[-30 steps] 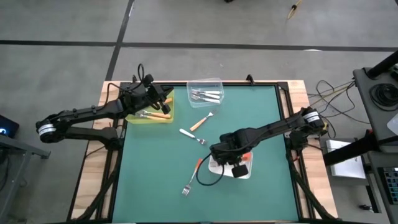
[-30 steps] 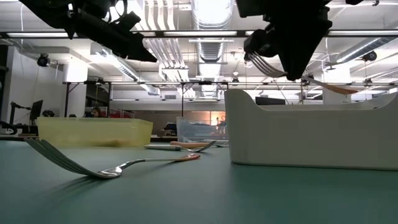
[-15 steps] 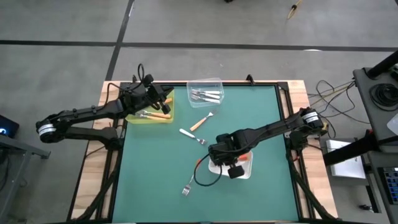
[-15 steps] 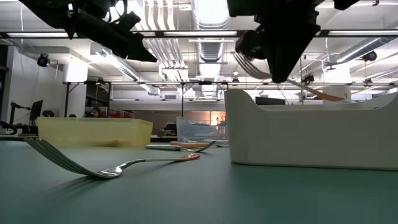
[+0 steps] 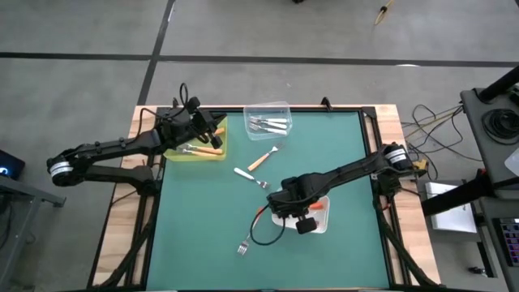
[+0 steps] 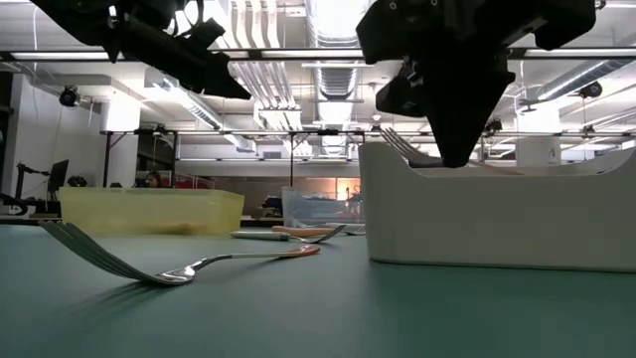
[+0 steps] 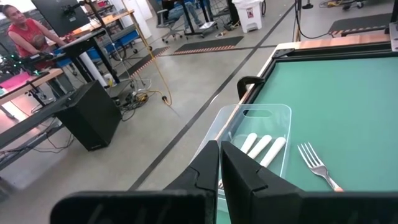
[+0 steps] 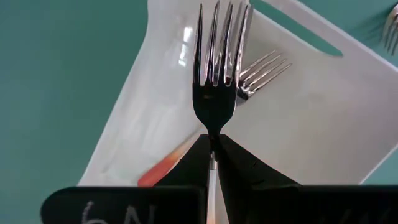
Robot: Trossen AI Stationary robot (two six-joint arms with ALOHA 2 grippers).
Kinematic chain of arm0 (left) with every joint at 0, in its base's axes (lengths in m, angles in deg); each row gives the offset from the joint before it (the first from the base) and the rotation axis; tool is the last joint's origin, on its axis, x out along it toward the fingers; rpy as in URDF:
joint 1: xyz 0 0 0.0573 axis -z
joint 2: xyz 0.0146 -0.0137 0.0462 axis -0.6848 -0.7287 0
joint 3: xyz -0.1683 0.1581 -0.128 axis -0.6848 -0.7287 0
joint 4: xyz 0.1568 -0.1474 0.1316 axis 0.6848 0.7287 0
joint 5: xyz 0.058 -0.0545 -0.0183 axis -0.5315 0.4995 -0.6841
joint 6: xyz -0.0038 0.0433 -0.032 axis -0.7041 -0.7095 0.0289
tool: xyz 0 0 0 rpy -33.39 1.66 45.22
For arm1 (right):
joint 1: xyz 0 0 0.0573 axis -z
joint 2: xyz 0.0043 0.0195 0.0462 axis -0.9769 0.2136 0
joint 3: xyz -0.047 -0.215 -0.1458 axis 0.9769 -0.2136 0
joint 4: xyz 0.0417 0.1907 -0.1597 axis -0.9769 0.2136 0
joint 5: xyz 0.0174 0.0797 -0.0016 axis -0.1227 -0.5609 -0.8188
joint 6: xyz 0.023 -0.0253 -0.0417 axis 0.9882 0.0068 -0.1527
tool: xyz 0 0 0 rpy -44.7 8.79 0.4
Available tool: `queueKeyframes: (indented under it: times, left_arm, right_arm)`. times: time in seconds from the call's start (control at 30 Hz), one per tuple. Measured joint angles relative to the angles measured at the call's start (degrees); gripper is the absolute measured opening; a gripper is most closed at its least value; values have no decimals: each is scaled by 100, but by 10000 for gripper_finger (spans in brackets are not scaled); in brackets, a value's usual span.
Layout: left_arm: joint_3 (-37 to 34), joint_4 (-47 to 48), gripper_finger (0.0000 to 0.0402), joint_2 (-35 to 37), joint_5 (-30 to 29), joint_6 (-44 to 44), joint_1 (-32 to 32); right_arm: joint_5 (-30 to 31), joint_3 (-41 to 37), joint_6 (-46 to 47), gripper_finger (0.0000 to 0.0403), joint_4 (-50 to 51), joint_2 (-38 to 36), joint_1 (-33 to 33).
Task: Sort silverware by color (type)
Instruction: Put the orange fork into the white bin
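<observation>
Sorting forks on the green counter (image 5: pixel 340 162), by handle colour. White tray (image 5: pixel 321 224) sits at about 5 o'clock from counter centre, yellow tray (image 5: pixel 212 154) at 10 o'clock, clear tray (image 5: pixel 268 108) at 12 o'clock.

Right hand (image 8: pixel 211 146) hangs over the white tray, fingers pinched shut on a fork (image 8: pixel 214 87) at the neck just below the tines, tines pointing out ahead. A red-orange-handled fork (image 8: pixel 166 163) already lies in that tray. Left hand (image 7: pixel 220 163) is parked over the yellow tray, fingers closed on nothing.

Loose forks on the counter:
- tan-handled fork (image 5: pixel 261 158) near centre, toward 12 o'clock
- white-handled fork (image 5: pixel 247 176) just beside it
- red-orange-handled fork (image 5: pixel 250 234) at 6 o'clock, tines toward the near edge

White-handled forks (image 7: pixel 261 146) lie in the clear tray, tan-handled forks (image 5: pixel 203 149) in the yellow one.

Handling, my read: light, rigid, no flex. Polished metal head is slick and narrow, so a neck pinch can let the fork pivot or slide. Plastic handle is wider and likely grippier; mid-handle is the better pick point. They lie flat on the counter, so fingers need to straddle the handle crosswise and come right down to the surface. Not fragile; a short drop into a tray looks fine.
</observation>
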Motion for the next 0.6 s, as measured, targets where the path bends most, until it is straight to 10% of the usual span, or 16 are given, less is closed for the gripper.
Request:
queueKeyframes:
  times: [0.6]
  left_arm:
    - [0,0,0,0,0,-1,1]
  right_arm:
    - [2,-2,289,14,-14,21,0]
